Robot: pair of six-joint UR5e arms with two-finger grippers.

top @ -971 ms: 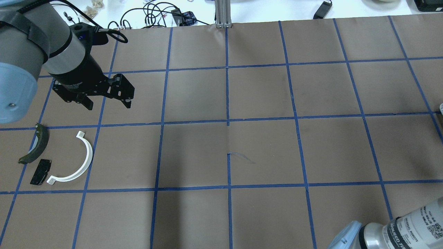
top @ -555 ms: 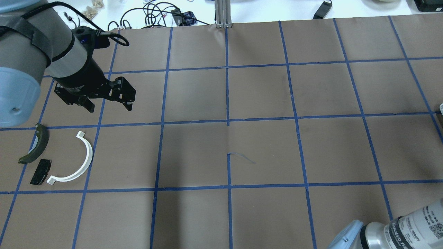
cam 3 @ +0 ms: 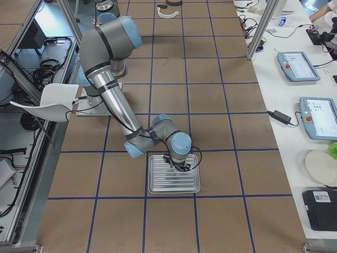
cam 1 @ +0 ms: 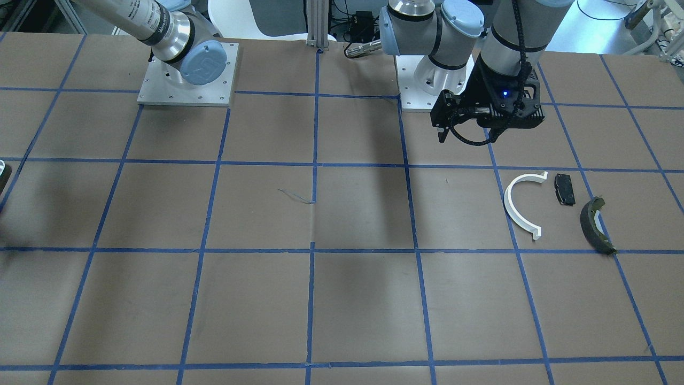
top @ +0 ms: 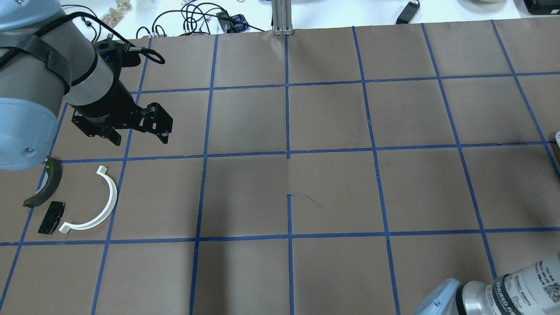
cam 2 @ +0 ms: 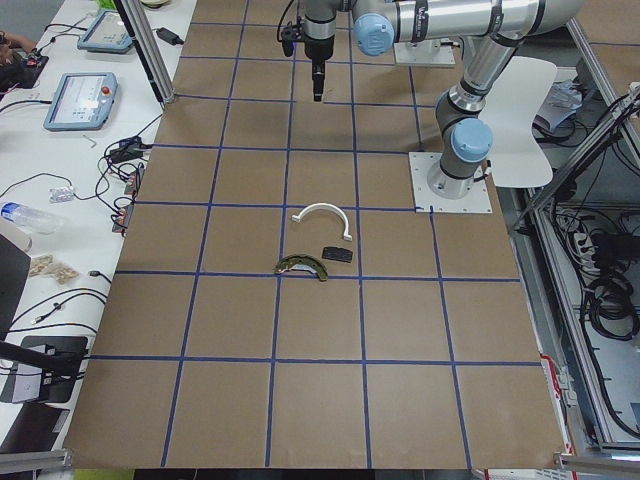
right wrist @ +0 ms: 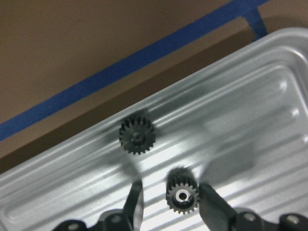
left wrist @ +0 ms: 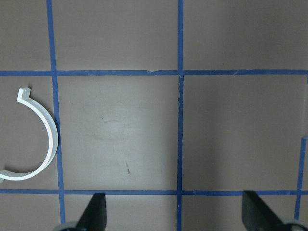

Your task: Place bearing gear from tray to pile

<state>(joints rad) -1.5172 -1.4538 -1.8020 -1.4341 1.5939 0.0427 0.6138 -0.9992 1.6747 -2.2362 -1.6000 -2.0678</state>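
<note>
Now the bearing gear (right wrist: 182,195) lies flat in the tray (right wrist: 269,110), exactly between the spread fingers of my right gripper (right wrist: 171,190); the pile (top: 114,194) is far away, near my left gripper (top: 140,139), also spread wide

Sticker (top: 531,284) on the arm at lower right of the overhead view: print and code squares, too blurred to read. Blue joint cap (cam 1: 203,62), upper left of the front view: raised logo, letters unclear. Nothing else legible.
</note>
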